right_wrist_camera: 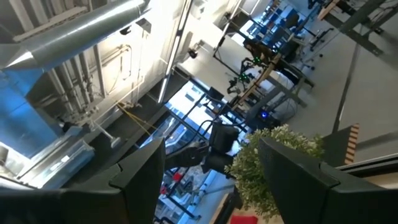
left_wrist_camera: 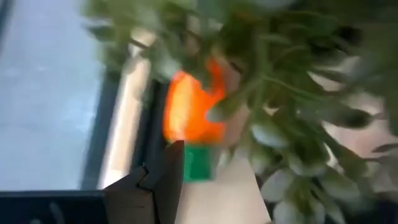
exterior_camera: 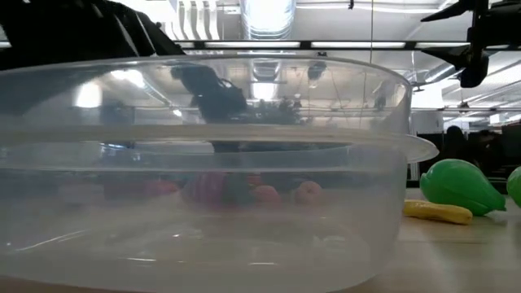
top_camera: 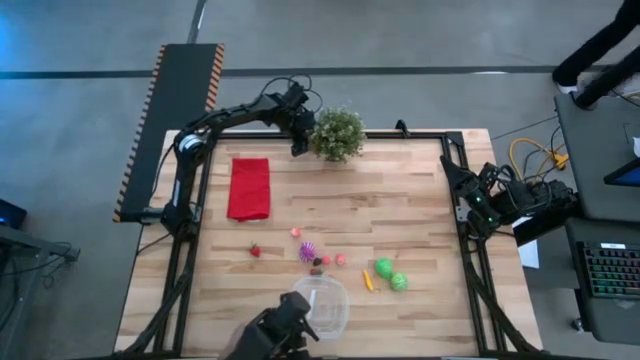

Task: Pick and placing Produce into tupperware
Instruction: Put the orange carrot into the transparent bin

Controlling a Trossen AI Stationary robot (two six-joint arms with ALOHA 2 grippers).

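The clear tupperware (top_camera: pixel 322 305) stands near the table's near edge and fills the low view (exterior_camera: pixel 203 179). The produce lies on the table just beyond it: a red piece (top_camera: pixel 255 250), a pink piece (top_camera: pixel 296 232), the purple cluster (top_camera: pixel 308 250), small red and pink pieces (top_camera: pixel 333 260), the yellow banana (top_camera: pixel 367 281) and two green balls (top_camera: pixel 384 267) (top_camera: pixel 399 282). My left gripper (top_camera: pixel 300 135) is at the far edge, against the potted plant (top_camera: pixel 337 133), whose leaves fill its wrist view (left_wrist_camera: pixel 292 124). My right gripper (right_wrist_camera: pixel 211 168) is open, parked at the right edge and pointing up into the room.
A red folded cloth (top_camera: pixel 249 187) lies on the table's left part. A dark camera mount (top_camera: pixel 275 335) sits at the near edge beside the tub. An orange shape (left_wrist_camera: pixel 189 109) with green below shows blurred behind the leaves. The table's right is bare wood.
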